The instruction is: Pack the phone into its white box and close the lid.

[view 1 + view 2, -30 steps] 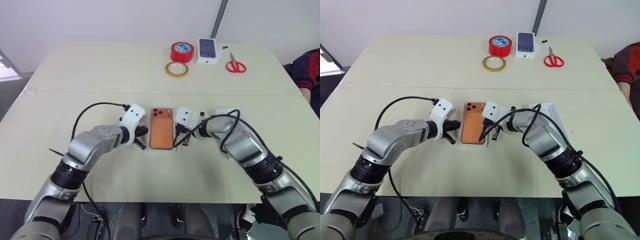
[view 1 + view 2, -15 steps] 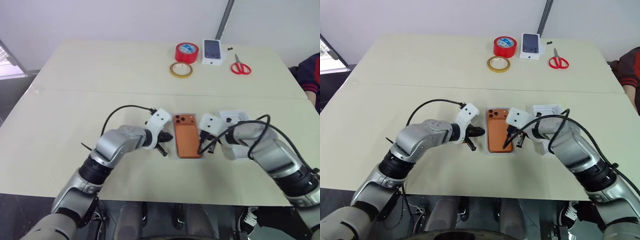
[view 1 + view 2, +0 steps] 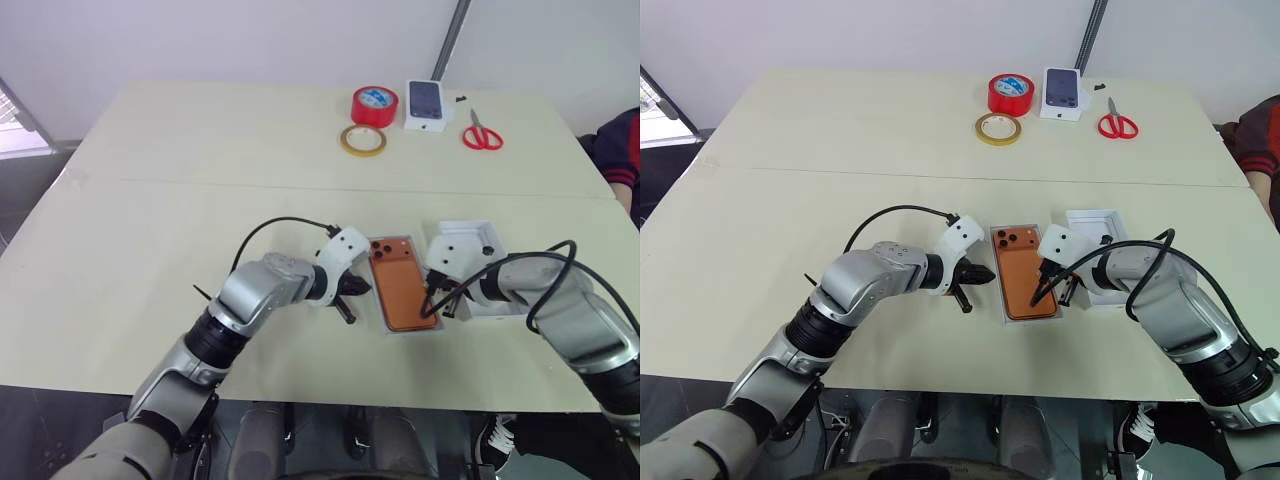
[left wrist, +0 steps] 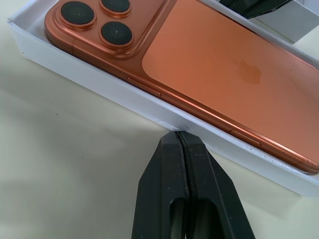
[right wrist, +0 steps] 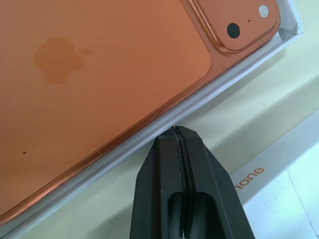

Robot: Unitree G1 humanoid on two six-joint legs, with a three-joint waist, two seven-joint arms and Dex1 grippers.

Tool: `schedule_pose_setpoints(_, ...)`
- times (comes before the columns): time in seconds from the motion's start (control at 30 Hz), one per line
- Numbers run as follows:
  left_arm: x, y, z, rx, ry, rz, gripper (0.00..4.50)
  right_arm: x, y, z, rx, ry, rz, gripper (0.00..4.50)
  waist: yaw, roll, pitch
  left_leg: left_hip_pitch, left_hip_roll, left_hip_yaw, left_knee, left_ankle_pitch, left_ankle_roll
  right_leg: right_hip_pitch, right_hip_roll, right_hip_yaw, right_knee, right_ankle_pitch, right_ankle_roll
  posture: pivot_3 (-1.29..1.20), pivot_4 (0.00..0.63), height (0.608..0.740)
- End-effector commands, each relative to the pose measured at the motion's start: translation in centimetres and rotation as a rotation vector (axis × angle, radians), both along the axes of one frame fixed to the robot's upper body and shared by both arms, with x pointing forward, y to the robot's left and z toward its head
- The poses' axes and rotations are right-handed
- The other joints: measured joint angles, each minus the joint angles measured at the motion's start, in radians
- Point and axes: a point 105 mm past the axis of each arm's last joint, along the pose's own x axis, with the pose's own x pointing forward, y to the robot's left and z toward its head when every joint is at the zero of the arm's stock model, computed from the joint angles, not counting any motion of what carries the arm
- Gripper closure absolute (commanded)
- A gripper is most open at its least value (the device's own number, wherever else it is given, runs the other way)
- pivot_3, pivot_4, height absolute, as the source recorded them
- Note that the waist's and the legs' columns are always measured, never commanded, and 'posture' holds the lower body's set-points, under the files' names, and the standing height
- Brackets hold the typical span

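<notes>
On the table, head views: the phone (image 3: 402, 293) lies camera side up inside the white box (image 3: 392, 325), near the front edge of the beige table (image 3: 180, 210), its three lenses at the far end
Left gripper, head views: the left gripper (image 3: 352, 292) sits just beside the box's left long wall, black fingers pressed together, pointing toward the box
Right gripper, head views: the right gripper (image 3: 432, 302) sits at the box's right long wall, fingers pressed together, tips down against the wall
Lid, head views: the lid (image 3: 482, 262) lies open side up on the table just to the right of the box, partly behind the right gripper's white housing
Far edge of table, head views: red tape roll (image 3: 374, 105), with a flat yellow tape ring (image 3: 361, 140) in front of it; small white carton (image 3: 425, 104) with a dark phone picture on top; red-handled scissors (image 3: 481, 132) to its right
Right border, head views: a person's dark and red sleeve (image 3: 622, 150) shows past the table corner

Left wrist view, gripper: both black fingers (image 4: 169, 189) closed flat on each other with nothing between them, tips touching the outside of the box's white wall (image 4: 124, 99)
Left wrist view, phone: the orange phone (image 4: 224, 74) fills the box, camera cluster at one end, side buttons just above the wall's rim

Right wrist view, gripper: fingers (image 5: 197, 184) shut together, empty, tips against the box's outer wall (image 5: 219, 84)
Right wrist view, phone: orange back (image 5: 99, 69) with a faint logo lies level inside the box
Right wrist view, lid: a white wall with orange lettering (image 5: 259, 169) lies close alongside the box
</notes>
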Motion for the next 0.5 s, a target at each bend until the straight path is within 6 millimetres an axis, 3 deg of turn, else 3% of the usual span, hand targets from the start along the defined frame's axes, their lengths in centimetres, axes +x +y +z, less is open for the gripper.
schedule_pose_setpoints(0.03,-0.1,-1.2,1.5,-0.050,-0.041,-0.039,4.47,-0.1,0.2,1.4,0.000,-0.042,0.043,4.50,0.000,0.000,0.000,0.000,0.000,0.000,0.000,0.000,0.000,0.000,0.000,0.000,0.000,0.000,0.000,0.00,0.150,0.736)
schedule_pose_setpoints(0.17,0.9,-0.3,1.7,-0.051,-0.049,0.020,4.47,0.1,-1.4,2.9,-0.008,-0.061,0.016,4.50,-0.001,0.000,0.000,-0.002,0.000,0.000,0.002,-0.001,0.001,-0.001,0.000,0.000,0.000,0.000,0.000,0.00,0.150,0.736)
schedule_pose_setpoints(0.33,0.8,1.0,2.3,-0.066,-0.062,0.032,4.47,0.3,-2.9,5.3,0.114,-0.026,-0.078,4.50,-0.003,0.000,0.000,-0.002,0.000,0.000,0.002,-0.001,0.001,-0.001,0.000,0.000,0.000,0.000,0.000,0.00,0.150,0.736)
schedule_pose_setpoints(0.4,0.6,1.7,2.7,-0.084,-0.082,0.034,4.50,0.2,-3.1,5.8,0.190,0.014,-0.132,3.70,-0.005,0.000,0.000,-0.002,0.000,0.000,0.002,-0.001,0.001,-0.001,0.000,0.000,0.001,0.000,0.000,0.00,0.150,0.736)
schedule_pose_setpoints(0.5,0.5,2.9,3.9,-0.129,-0.203,0.028,4.50,0.6,-3.7,5.7,0.267,0.061,-0.262,2.16,-0.004,0.000,0.000,-0.002,0.001,0.000,0.002,-0.001,0.001,-0.002,0.000,0.000,0.002,0.000,0.000,0.00,0.150,0.736)
